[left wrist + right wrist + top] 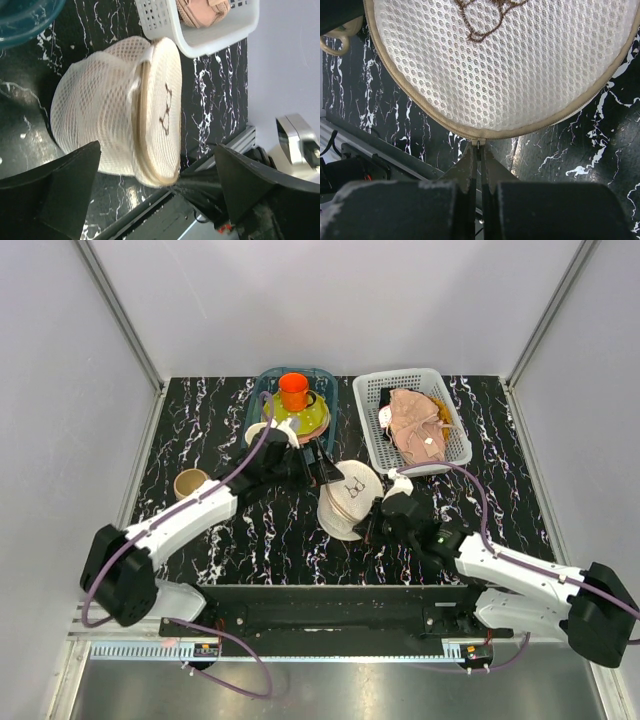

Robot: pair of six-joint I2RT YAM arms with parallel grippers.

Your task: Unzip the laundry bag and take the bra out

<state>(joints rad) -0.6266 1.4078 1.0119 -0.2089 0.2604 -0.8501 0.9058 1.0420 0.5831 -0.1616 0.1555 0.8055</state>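
Lying before spread left jaws, laundry bag (100, 110), right jaws pressed together, perhaps pinching its zipper pull (478, 145)

A laundry bag (350, 502) is lying tilted at the middle of the desk (250, 540). A basket (410, 374) is sitting at the far right corner, with a cloth (415, 425) lying in it. A tub (300, 369) is sitting at the far edge, just left of the basket, with a cup (293, 390) standing in it. A mug is sitting near the left edge. The left end effector (325, 468) is hanging just behind the bag, while the right end effector (478, 150) is touching the bag's near rim.
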